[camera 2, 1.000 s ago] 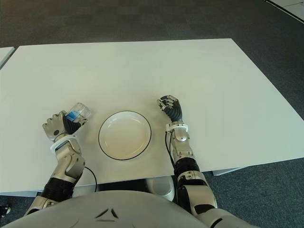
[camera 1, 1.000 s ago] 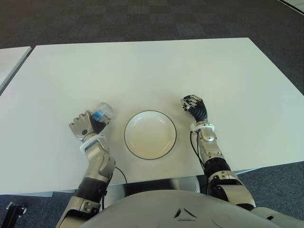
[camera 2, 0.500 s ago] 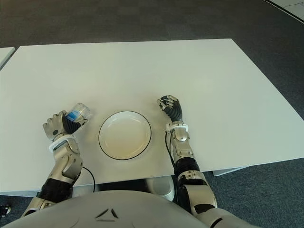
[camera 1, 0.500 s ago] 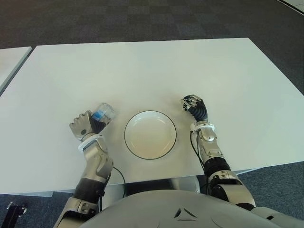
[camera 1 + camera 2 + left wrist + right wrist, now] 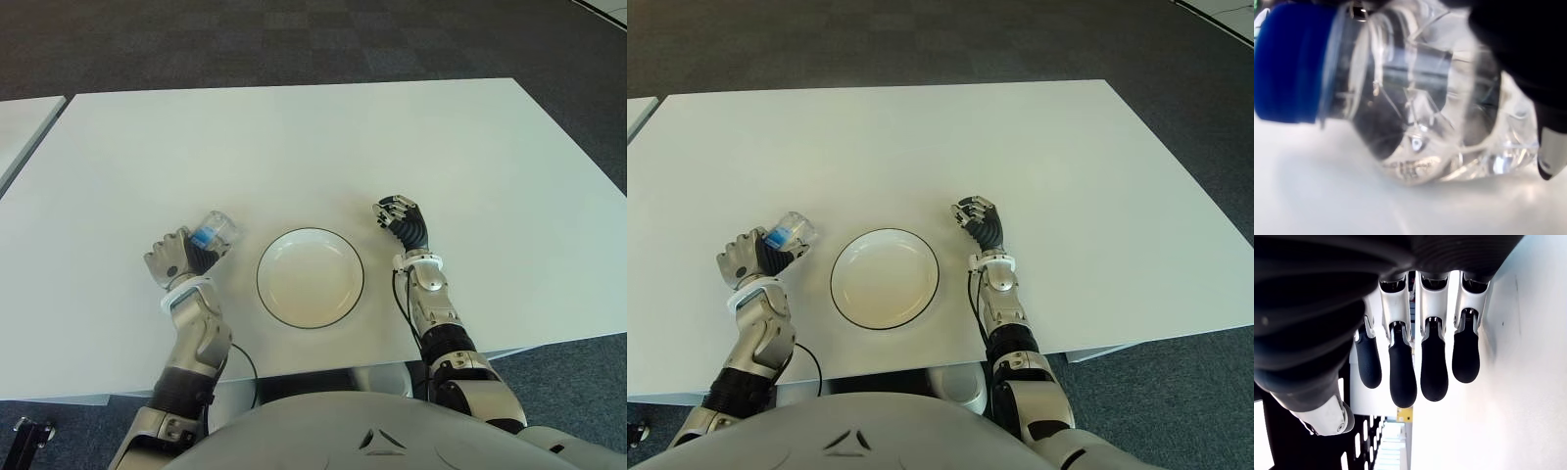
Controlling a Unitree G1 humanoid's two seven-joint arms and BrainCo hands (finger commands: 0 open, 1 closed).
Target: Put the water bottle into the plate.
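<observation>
- Since the left hand already grips the water bottle left of the plate, the carrying step seems in hand; next it likely calls for a short move rightward over the rim, then release.
- In the right eye view, the plate holds nothing; the right hand shows just right of it on the table.
- In the left wrist view, the clear bottle with its blue cap lies tilted low over the white surface, dark fingers wrapped round its body.
- In the right wrist view, the fingers are mostly curled closed, holding nothing.
</observation>
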